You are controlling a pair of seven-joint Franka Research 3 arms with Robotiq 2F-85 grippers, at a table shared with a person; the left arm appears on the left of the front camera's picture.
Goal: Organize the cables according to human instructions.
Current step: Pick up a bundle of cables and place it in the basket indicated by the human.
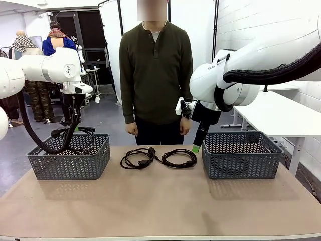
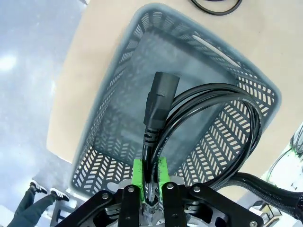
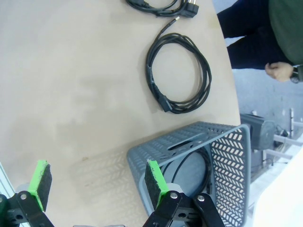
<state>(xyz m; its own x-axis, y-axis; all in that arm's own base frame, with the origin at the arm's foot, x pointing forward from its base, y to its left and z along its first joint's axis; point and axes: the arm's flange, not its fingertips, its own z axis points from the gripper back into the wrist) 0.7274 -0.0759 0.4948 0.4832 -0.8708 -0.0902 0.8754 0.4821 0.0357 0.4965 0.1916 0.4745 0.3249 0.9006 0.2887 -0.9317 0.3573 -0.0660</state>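
**State.** The left gripper [image 2: 150, 172] is clenched on the held cord [image 2: 161, 104] just below its plug. The coil hangs over the left basket [image 2: 109, 118], at the left of the front view. The right gripper [image 1: 195, 147] is released and holds nothing. It stands just beside the left wall of the right basket [image 1: 241, 160], which contains another cord [image 3: 208, 163]. The centre-left cord [image 1: 136, 158] and centre-right cord [image 1: 178, 157] lie close together on the table [image 1: 160, 201].

**Probable faults.**
1. Cord draped over the rim. Cause: the grip takes the cord near one end only, and the coil swings out toward one basket wall.
2. Finger strikes the right basket. Cause: one pad [image 3: 154, 177] sits over its corner.
3. Both table cords dragged together. Cause: their ends may be tangled.
4. Wrong basket chosen. Cause: the person's hands [image 1: 131, 129] hang down and point at nothing.
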